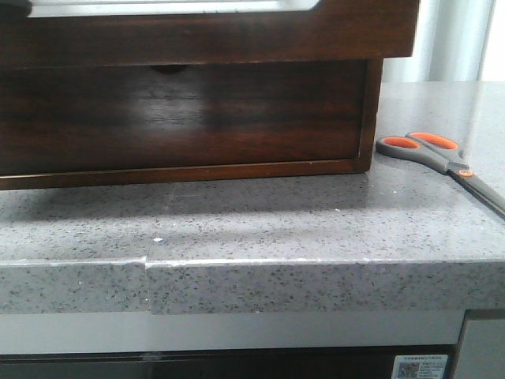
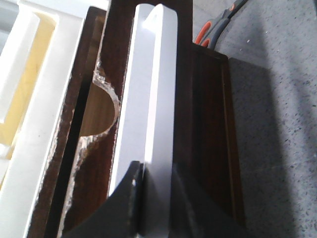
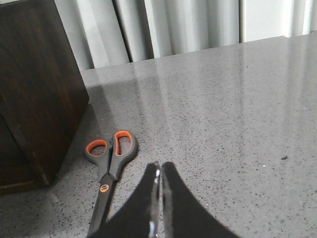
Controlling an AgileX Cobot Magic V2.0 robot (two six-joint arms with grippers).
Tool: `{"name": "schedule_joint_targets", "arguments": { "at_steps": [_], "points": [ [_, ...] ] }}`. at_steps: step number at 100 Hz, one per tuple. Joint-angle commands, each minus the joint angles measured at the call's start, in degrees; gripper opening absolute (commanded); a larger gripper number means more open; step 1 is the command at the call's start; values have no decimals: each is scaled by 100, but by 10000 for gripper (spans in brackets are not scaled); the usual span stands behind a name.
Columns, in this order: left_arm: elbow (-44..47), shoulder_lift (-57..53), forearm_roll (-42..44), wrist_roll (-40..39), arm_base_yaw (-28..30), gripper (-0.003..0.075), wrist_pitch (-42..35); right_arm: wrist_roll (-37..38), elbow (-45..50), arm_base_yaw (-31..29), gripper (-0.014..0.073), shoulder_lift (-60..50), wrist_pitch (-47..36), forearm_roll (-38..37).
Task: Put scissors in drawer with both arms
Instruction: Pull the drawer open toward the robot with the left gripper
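The scissors (image 1: pixel 442 154) lie flat on the grey counter, just right of the dark-brown cabinet. Their orange-lined loops are toward the cabinet. The drawer (image 1: pixel 181 118) is partly pulled out, with its half-round notch (image 1: pixel 167 69) at the top edge. In the right wrist view my right gripper (image 3: pixel 160 166) is shut and empty above the counter, and the scissors (image 3: pixel 111 153) lie beside it. My left gripper (image 2: pixel 156 168) is above the cabinet top near the notch (image 2: pixel 99 114). Its fingers stand apart either side of a white strip (image 2: pixel 151 89). Neither gripper shows clearly in the front view.
The cabinet (image 3: pixel 34 84) stands at the back of the speckled counter (image 1: pixel 260 221). The counter's front edge (image 1: pixel 260 264) runs across the front view. A cream-white frame (image 2: pixel 29 79) lies behind the cabinet. Pale curtains (image 3: pixel 188 25) hang behind the counter.
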Motion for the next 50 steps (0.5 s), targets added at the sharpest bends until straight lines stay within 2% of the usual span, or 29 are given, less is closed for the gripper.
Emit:
{"name": "schedule_joint_targets", "arguments": {
  "at_steps": [1,50],
  "points": [
    [-40,-193,-63,-127,-182,-22,-741,-39,-184,-7,-50,105,-495,12],
    [-40,-617,-63,-127,-206,-22,-1268,-39,-184,-7,-50,105,-469,12]
  ]
}}
